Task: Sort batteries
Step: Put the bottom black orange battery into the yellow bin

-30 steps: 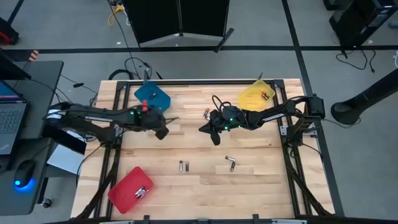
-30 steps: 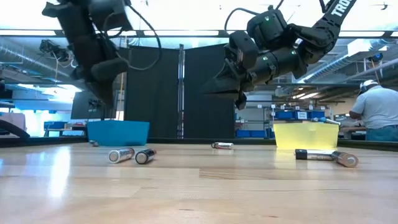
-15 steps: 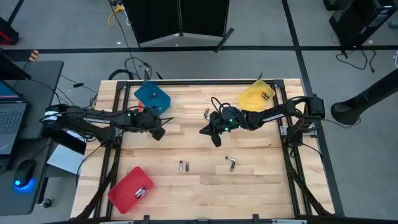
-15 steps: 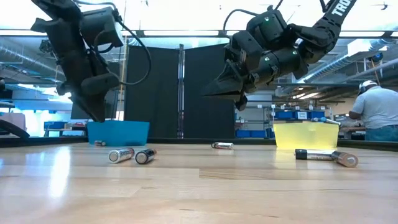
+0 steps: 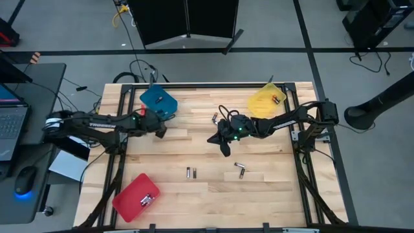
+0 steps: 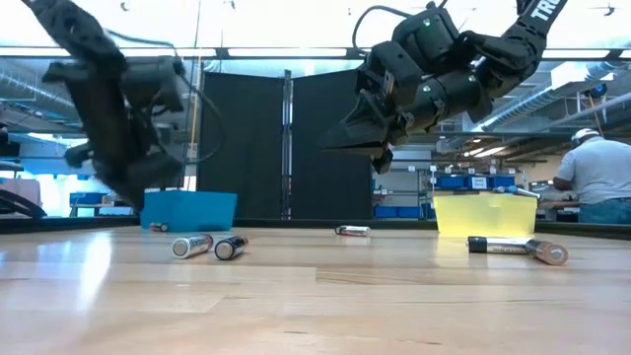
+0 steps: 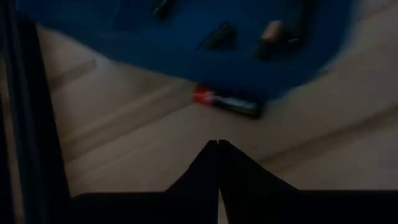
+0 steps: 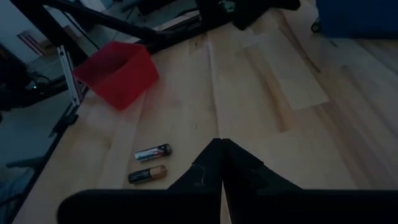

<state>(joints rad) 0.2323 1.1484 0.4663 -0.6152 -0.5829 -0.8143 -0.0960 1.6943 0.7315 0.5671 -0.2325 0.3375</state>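
Observation:
Loose batteries lie on the wooden table: two (image 5: 189, 173) near the middle, two (image 5: 240, 168) to their right, and one (image 5: 215, 118) farther back. Another battery (image 7: 227, 102), red at one end, lies on the table against the blue tray's wall (image 7: 186, 59). My left gripper (image 5: 160, 133) (image 7: 217, 144) hovers shut just short of it, pointing down at a slant, and holds nothing. My right gripper (image 5: 210, 137) (image 8: 219, 143) hangs shut and empty above the table's middle (image 6: 330, 148), pointing toward the left edge.
The blue tray (image 5: 158, 101) at the far left, the yellow tray (image 5: 265, 102) at the far right and the red tray (image 5: 136, 197) at the near left each hold batteries. A black frame (image 5: 297, 129) runs along the table's sides. A person (image 6: 599, 177) sits beyond the table.
My left gripper has sunk toward the table and gone toward the left edge and the blue tray, turning somewhat on the way.

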